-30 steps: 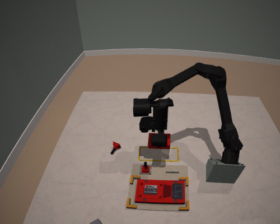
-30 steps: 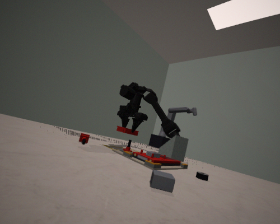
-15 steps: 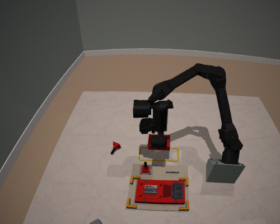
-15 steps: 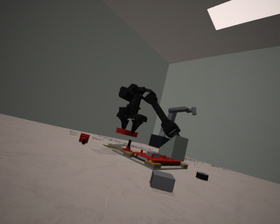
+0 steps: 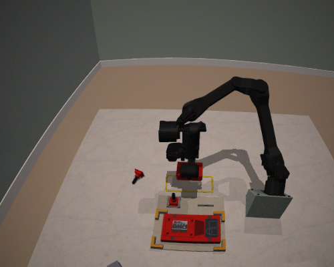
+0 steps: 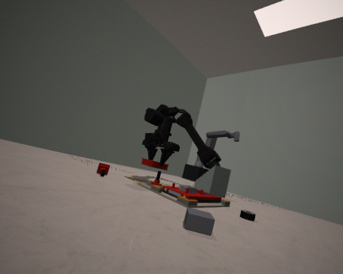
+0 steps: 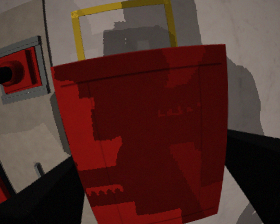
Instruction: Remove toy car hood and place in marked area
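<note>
Hood (image 5: 179, 173) (image 6: 150, 163) (image 7: 141, 135), red and flat, hangs gripped in the closed pincer (image 5: 190, 171) (image 6: 158, 162) (image 7: 151, 151), above the desk (image 5: 99, 207) (image 6: 78, 219) (image 7: 231, 27) and, as far as the angles let me judge, near the yellow marked area (image 5: 212, 184) (image 7: 77, 37). Seen from the exterior camera, a grey block (image 6: 199, 222) lies nearest, a black wheel (image 6: 247, 215) off to its right; beyond them sits the red toy car (image 5: 190, 230) (image 6: 203, 196), between orange corner brackets (image 5: 220, 248) (image 6: 188, 201), then the raised hood, with the arm's grey-green base (image 5: 268, 206) (image 6: 221, 181) behind the car.
</note>
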`<state>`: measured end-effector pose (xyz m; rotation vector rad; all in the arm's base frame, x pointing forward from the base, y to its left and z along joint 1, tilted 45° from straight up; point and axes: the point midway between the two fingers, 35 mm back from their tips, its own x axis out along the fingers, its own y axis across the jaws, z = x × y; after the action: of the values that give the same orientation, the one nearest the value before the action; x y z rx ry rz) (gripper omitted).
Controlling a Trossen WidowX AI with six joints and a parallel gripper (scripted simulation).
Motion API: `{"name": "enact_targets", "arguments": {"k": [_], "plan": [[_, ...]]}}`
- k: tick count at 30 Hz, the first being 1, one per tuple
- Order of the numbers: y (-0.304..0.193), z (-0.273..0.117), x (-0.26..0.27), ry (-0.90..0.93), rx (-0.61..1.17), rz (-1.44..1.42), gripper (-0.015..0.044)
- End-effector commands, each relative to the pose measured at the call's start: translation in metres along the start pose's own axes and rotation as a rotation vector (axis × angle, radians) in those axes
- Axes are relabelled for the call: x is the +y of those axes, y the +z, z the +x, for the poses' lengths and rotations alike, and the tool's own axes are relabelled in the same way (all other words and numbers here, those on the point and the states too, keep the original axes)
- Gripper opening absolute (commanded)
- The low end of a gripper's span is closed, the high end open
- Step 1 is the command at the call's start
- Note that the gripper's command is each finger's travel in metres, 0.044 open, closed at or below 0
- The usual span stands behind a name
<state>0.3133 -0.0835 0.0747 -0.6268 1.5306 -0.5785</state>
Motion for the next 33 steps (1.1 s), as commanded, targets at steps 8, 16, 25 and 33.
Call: {"name": "enact_targets", "arguments": {"k": [8, 16, 25, 33], "plan": [[0.0, 0.006, 0.0, -0.003, -0.001, -0.005, 0.0], [0.0, 0.011, 0.0, -0.003, -0.001, -0.005, 0.0], [0.0, 0.017, 0.0, -0.004, -0.001, -0.005, 0.0], [0.0, 0.022, 0.0, -0.004, -0.001, -0.005, 0.0]]}}
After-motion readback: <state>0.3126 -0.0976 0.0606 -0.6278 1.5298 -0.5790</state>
